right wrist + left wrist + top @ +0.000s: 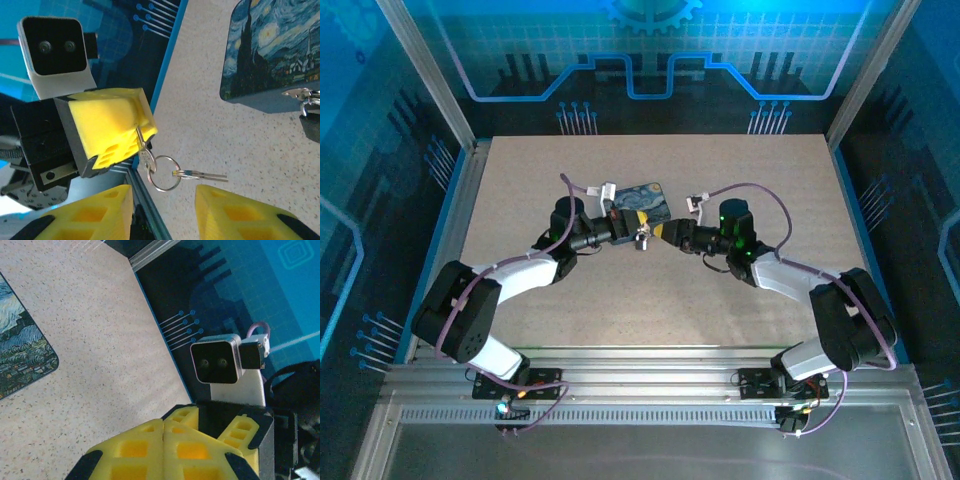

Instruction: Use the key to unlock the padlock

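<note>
1. At mid-worktop (pixel 770 180) the two arms meet tip to tip. The left end effector (pixel 632 236) is clamped tight, and the left wrist view shows its pads pressed flat with no gap.
2. It pinches the key (pixel 141 145), which hangs from the pad tips toward 5 o'clock in the right wrist view. I can't tell which part of it is gripped.
3. A ring (pixel 165 173) threads that key, and a second key (pixel 200 175) sticks out from the ring toward 3 o'clock. Both dangle free above the worktop.
4. The right end effector (pixel 162 196) is partly open, with one pad on either side just below the ring and touching nothing. This looks like a handover or re-grip setup: the left holds the bunch up so the right can close on it.
5. The padlock (pixel 312 127) sits at 3 o'clock, cut off by the frame edge. Its dark body hangs by the shackle from a metal tab on the box (pixel 275 50), well apart from the keys.
6. In the top view the box is at 12 o'clock of the tips, so the lock side faces the arms, probably for reach.
7. Judgement: the key is not yet at the lock and the unlocking is not started. The loose ring could swing and spoil the next grip.
</note>
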You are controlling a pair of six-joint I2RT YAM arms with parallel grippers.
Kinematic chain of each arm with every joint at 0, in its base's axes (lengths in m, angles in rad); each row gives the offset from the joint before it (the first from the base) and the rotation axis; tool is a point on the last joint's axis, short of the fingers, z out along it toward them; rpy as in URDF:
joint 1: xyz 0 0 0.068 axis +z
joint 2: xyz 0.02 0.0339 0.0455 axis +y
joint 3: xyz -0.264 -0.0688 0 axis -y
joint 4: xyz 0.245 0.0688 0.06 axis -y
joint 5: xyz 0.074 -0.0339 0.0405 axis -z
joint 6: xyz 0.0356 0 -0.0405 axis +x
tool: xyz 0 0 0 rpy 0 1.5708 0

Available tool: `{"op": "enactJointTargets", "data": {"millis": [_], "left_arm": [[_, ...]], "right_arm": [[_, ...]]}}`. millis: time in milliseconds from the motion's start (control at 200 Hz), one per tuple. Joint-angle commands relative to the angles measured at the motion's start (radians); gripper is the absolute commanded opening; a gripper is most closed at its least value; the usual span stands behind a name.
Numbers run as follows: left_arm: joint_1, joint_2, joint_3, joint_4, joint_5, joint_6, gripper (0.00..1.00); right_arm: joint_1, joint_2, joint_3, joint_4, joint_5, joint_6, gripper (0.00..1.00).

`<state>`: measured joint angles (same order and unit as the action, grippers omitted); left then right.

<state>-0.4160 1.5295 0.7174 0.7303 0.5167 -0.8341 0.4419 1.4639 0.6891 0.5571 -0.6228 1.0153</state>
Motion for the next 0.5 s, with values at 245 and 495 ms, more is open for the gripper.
{"op": "enactJointTargets", "data": {"millis": [245, 495], "left_arm": [[0.005, 0.026, -0.024, 0.084, -0.044, -0.065, 0.00], [0.006, 0.036, -0.025, 0.101, -0.038, -0.078, 0.00]], "right_arm": [[0.041, 0.090, 0.037, 0.185, 0.068, 0.059, 0.38], [0.052, 0.157, 0.046, 0.282, 0.053, 0.105, 0.35]]}}
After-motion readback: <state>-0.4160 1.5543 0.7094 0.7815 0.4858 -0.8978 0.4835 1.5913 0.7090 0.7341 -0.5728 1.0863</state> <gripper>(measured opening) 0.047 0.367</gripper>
